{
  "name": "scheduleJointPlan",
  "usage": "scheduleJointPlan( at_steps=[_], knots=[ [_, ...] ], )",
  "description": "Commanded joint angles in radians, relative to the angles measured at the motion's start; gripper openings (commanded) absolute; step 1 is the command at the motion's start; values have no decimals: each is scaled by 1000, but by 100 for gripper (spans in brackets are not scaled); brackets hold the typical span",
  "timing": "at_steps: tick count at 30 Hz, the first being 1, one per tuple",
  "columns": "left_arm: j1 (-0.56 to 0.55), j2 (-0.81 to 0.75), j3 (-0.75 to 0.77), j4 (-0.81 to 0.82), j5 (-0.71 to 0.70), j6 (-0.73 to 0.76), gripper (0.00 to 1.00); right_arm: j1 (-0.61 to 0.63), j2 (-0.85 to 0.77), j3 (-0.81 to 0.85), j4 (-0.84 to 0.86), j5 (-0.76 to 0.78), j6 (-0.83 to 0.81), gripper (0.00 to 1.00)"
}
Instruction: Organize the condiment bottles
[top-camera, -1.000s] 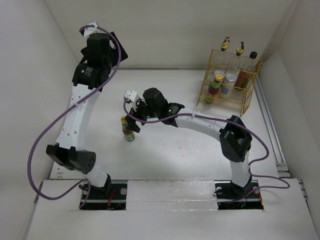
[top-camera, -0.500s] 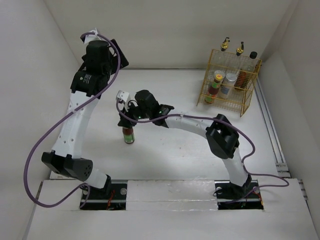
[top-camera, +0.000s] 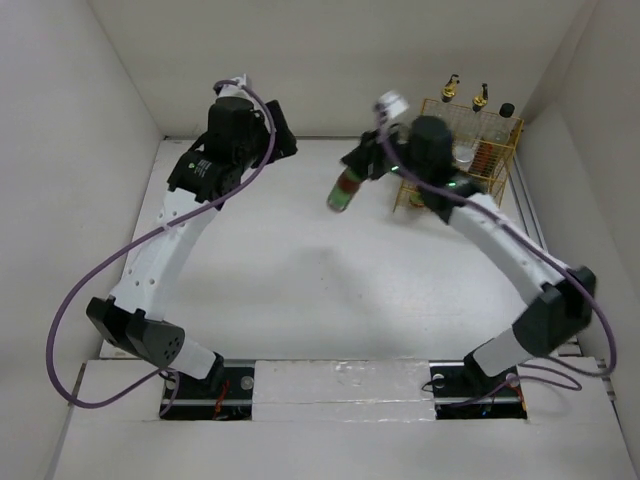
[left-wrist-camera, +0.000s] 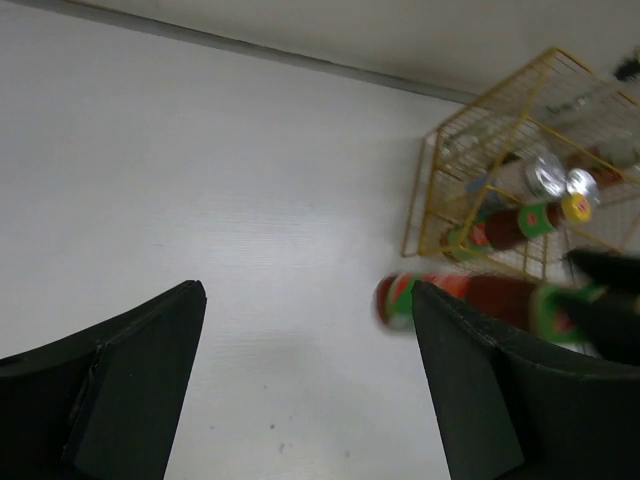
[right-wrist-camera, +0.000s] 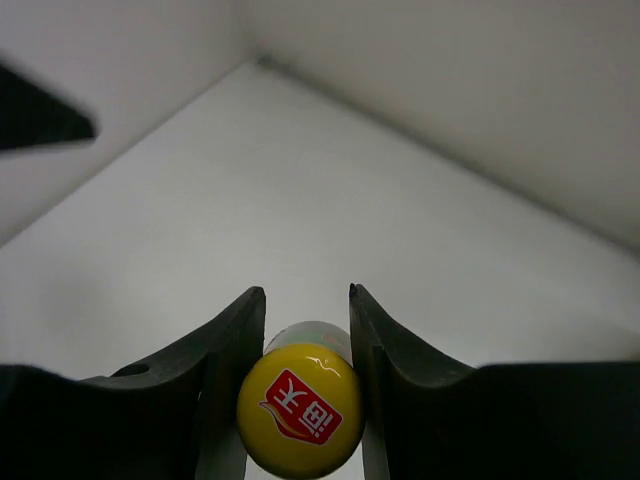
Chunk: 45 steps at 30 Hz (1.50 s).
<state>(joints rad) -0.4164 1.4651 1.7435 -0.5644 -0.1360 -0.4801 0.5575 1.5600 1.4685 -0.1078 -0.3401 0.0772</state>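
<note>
- The right gripper (right-wrist-camera: 305, 292) has its two fingers pulled in narrow around the neck of a red-sauce bottle (right-wrist-camera: 300, 408). They're clamped just under the yellow cap, one finger on each side and both touching it.
- In the top view that bottle (top-camera: 342, 192) is tilted. The cap end is up in the fingers and the base points out toward the middle of the table (top-camera: 300, 270). It looks to be up off the surface, not standing on it.
- It sits just left of the yellow wire rack (left-wrist-camera: 495, 92), near it but not inside.
- The left wrist camera catches the same bottle too, but it's pretty blurry there.
- The left gripper (left-wrist-camera: 305, 300) has its fingers spread wide with nothing between them, only bare table below. It hangs over the back left part of the table, well apart from the rack.
- Already in the rack:
  - a second red-sauce bottle (left-wrist-camera: 520, 222) with a yellow cap
  - two silver-topped shakers (left-wrist-camera: 547, 175)
  - two glass bottles with gold pourers (top-camera: 451, 85) poking up at the back
  - a black-capped jar (top-camera: 507, 109) at the far right corner
- Can't tell exactly which compartment each one is in.
</note>
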Motion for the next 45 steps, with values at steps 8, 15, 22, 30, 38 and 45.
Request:
scheduleJointPlan(
  at_steps=[8,15,22,30,38,45],
  knots=[
    [-110,29,-35,112,157,69,80,-481,-345,33,-153,141,-16,3],
    [-119,49,-26,132,245,78,81,-653,-338,13,-139,151,-16,0],
    [-119,49,-58,150,302,87,83,-677,-233,-27,-15,179,3,0],
    [-119,31,-113,169,320,87,86,-696,-109,6,48,239,3,0],
    [-119,21,-131,169,311,87,88,-696,-89,-92,85,296,-20,0],
    [-119,30,-131,178,311,87,92,-650,-80,-226,114,375,-40,0]
  ],
)
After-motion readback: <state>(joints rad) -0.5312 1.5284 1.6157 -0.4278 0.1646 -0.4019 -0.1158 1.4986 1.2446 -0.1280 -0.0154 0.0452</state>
